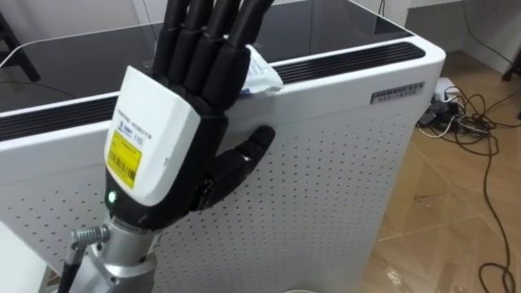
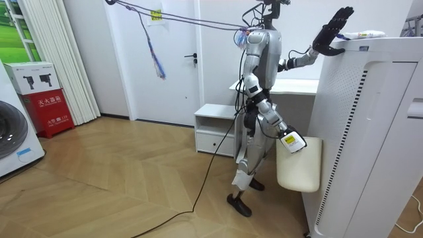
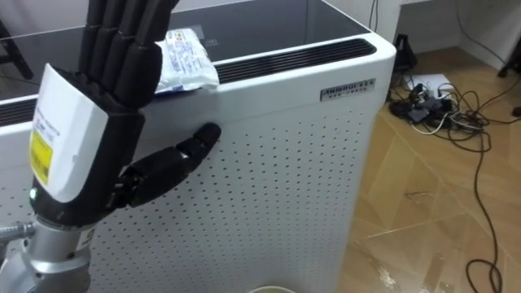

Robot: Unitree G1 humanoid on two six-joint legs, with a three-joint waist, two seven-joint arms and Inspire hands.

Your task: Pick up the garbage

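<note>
Standing close against a large white perforated-metal appliance with a glossy black top and slotted vents along its upper edge, the robot faces the room view's right on a pale wooden plank floor. The appliance rises to about the height of the robot's shoulders.

A cream plastic waste bin hangs low between the robot's legs and the appliance's side. The right hand sits at the bin's rim, at about 11 o'clock from its middle. Its fingers grip the rim.

The left hand is raised before the appliance's top edge with its back to the head camera. It is released: the fingers are straight and close together, pointing to 12 o'clock, the thumb sticks out toward 3 o'clock, and it grasps nothing.

A crumpled white plastic wrapper lies on the vent strip at the top edge, at about 2 o'clock from the left hand's palm and just behind the fingers. Whether they touch it cannot be told.

A tangle of dark cables lies on the floor at 3 o'clock of the appliance.
</note>
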